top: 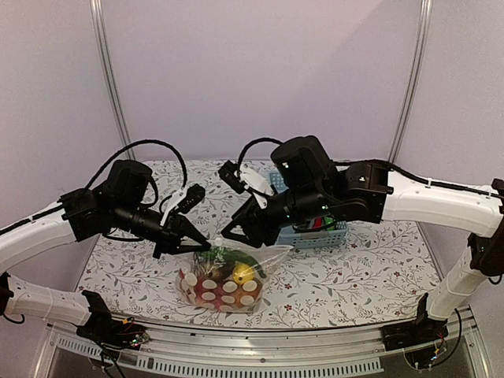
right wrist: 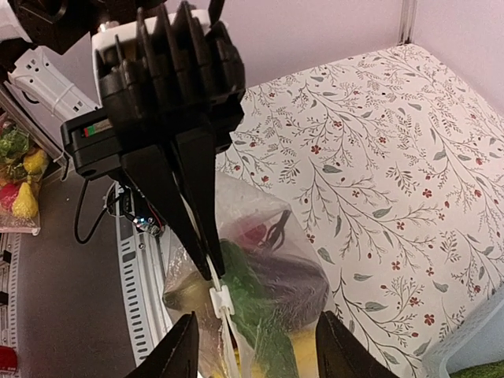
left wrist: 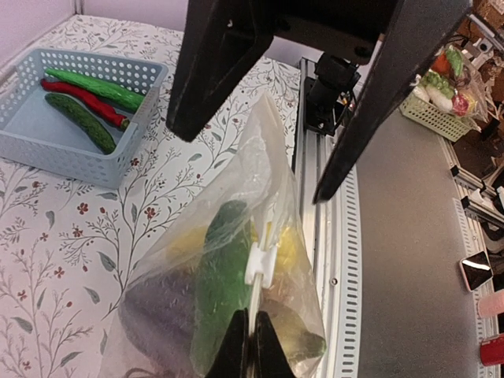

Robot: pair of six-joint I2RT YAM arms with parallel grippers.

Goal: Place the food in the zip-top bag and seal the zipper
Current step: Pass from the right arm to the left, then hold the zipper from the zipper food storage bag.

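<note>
**Bag of Food Held Up by Its Top Edge**

The zip-top bag is seen on the desk, near the front edge, between the two arms. It is made of clear, floppy plastic with big white dots, and it is puffed out by the food inside. A long green cucumber can be seen through the plastic. A dark purple eggplant is beside it, and a yellow piece is lower down. Something red is in there too, but what it is cannot be told. The top of the bag is drawn up to a point. The zipper is seen as a thin strip along that top edge, and a small white slider is clipped onto it.

The left claw is squeezed tight. The top edge of the bag is pinched between its fingers, just beside the slider.

The right claw is spread partway, and nothing is held by it. It is hung over the bag's top with one finger on each side of the plastic. Whether the plastic is touched cannot be told.

Farther back on the desk, a light-blue basket is seen, well apart from the bag. Two green cucumbers and a red chili are laid in it.
</note>
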